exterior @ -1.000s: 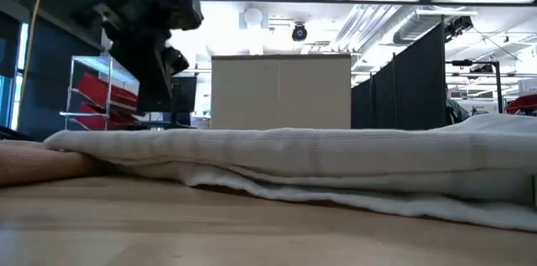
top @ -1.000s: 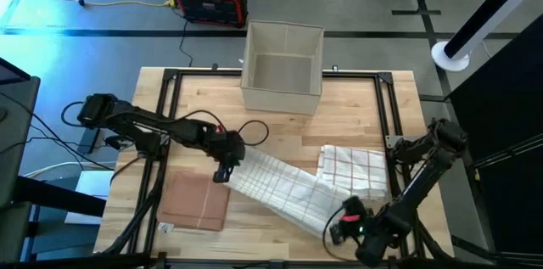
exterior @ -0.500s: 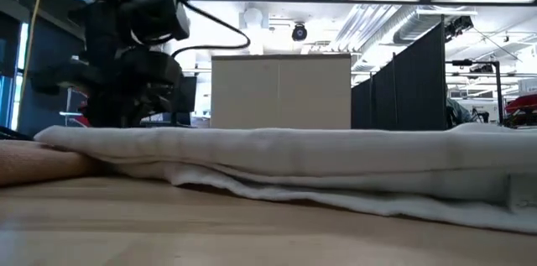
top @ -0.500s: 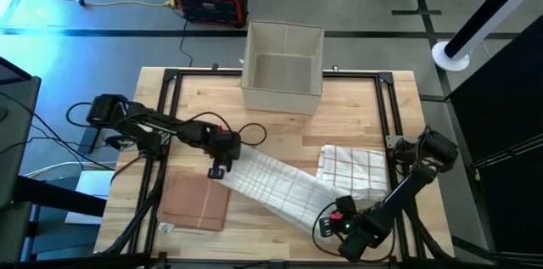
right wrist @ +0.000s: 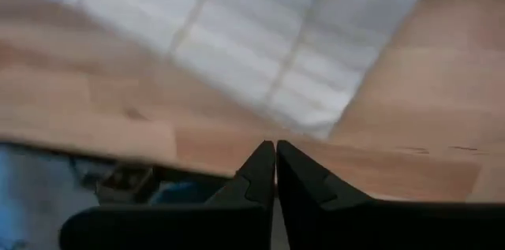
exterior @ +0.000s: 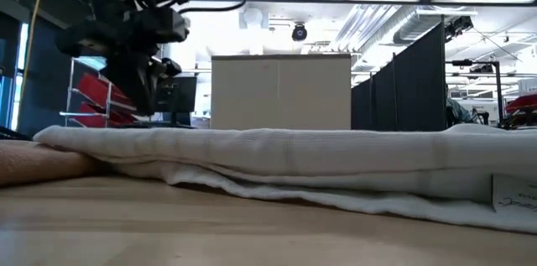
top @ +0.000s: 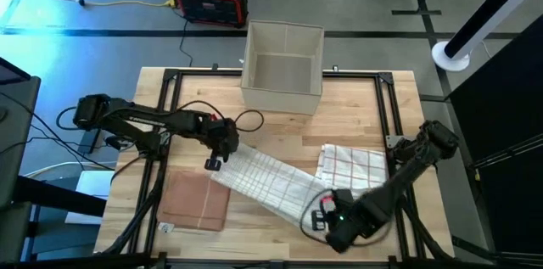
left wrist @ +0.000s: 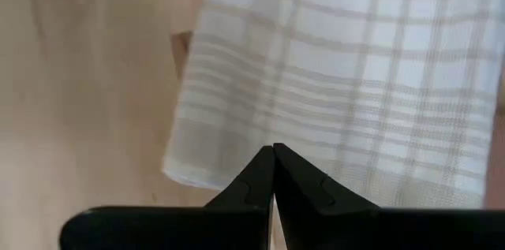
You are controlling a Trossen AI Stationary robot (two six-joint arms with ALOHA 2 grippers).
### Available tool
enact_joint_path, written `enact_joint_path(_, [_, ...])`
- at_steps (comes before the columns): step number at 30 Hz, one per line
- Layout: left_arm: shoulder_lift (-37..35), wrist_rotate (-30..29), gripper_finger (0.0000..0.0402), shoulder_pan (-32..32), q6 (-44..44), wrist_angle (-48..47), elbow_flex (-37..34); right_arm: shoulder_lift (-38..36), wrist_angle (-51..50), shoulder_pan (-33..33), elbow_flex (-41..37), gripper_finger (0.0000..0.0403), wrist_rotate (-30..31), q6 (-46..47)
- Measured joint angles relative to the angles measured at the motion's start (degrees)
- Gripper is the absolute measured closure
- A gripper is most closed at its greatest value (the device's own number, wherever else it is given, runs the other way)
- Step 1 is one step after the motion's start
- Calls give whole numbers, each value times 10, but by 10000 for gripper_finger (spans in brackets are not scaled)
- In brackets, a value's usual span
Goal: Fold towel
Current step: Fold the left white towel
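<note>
Two arms are over your table (top: pixel 280 129), and both have their jaws clenched with nothing between them. Your towel (top: pixel 280 186) lies flat as a long checked strip, running from about 9 o'clock of table centre down toward 5 o'clock, with a separate, red-lined towel folded flat at 3 o'clock and touching the strip. The left gripper (top: pixel 213 164) hangs just above the towel's 9 o'clock end; in the left wrist view its fingers (left wrist: pixel 296 183) meet tip to tip right at the hem, over the cloth's corner, and no fabric is pinched. The low view shows that gripper (exterior: pixel 144 90) raised clear of the towel (exterior: pixel 277 153), which lies as a low ridge across the wood. The right gripper (top: pixel 316 218) sits at the 5 o'clock end of the strip, near the table's front edge; from its wrist view the fingers (right wrist: pixel 304 183) are pressed together, pointing at bare wood just beside the towel's corner (right wrist: pixel 237 37), not touching it. A brown cloth (top: pixel 197 201) lies flat at 7 o'clock, just beside the towel's left end. A box (top: pixel 282 67) stands at 12 o'clock on the table's far edge, well apart from the towel.
</note>
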Motion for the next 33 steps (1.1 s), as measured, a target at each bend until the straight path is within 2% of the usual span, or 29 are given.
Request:
enact_joint_path(3, [-14, 0, 401, 7, 7, -16, 0, 1, -65, -18, 0, 373, -38, 6])
enact_joint_path(7, [-27, 1, 401, 15, 21, -33, 0, 1, -97, -21, -3, 328, -46, 8])
enact_joint_path(11, [-28, 15, 401, 19, 20, -38, 0, 1, -36, -18, -45, 274, -58, 10])
enact_joint_path(15, [-28, 16, 401, 18, 20, -37, 0, 2, 69, -17, -111, 221, -57, 13])
enact_joint_path(19, [-28, 16, 401, 18, 13, -38, 0, 2, 95, -19, -160, 196, -58, 12])
enact_joint_path(23, [-28, 9, 401, 18, 9, -39, 0, 2, 105, -21, -186, 201, -58, 8])
enact_joint_path(28, [-28, 0, 401, 18, 4, -37, -8, 23, 133, -23, -209, 228, -50, 5])
enact_joint_path(30, [-28, 0, 401, 18, 3, -34, -15, 35, 161, -26, -211, 248, -37, -5])
enact_joint_path(33, [-28, 0, 401, 18, -2, -34, -29, 45, 186, -29, -209, 309, -22, -12])
